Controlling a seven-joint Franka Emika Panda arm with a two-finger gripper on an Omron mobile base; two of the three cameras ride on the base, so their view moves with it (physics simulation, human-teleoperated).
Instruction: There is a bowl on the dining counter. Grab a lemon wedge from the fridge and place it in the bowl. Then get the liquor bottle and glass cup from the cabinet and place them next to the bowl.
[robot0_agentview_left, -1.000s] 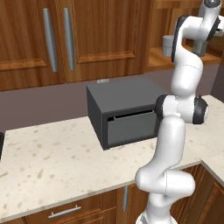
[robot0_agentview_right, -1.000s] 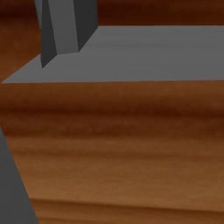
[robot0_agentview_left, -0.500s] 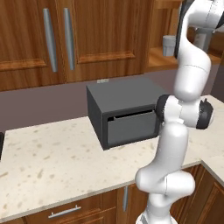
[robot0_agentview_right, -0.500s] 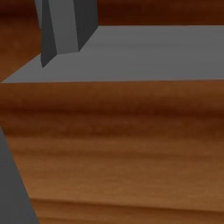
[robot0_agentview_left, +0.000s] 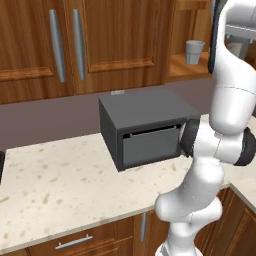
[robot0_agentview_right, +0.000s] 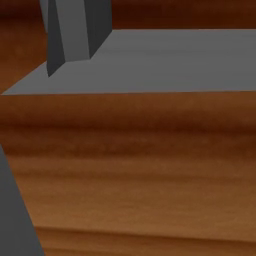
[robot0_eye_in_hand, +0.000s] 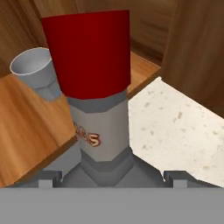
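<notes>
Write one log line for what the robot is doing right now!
stage: fetching liquor bottle | liquor bottle: upright, close before pincer, red cap | glass cup: on cabinet shelf beside bottle | pincer grip: cannot tell

You are looking very close at reddish-brown wood (robot0_agentview_right: 140, 165), its grain running in horizontal bands across most of the frame. Above it lies a flat grey surface (robot0_agentview_right: 170, 60) that narrows toward the left edge. A darker grey angular block (robot0_agentview_right: 75, 27) hangs down from the top left over that surface. A grey wedge (robot0_agentview_right: 12, 215) cuts across the lower left corner. What these parts belong to cannot be told.
</notes>
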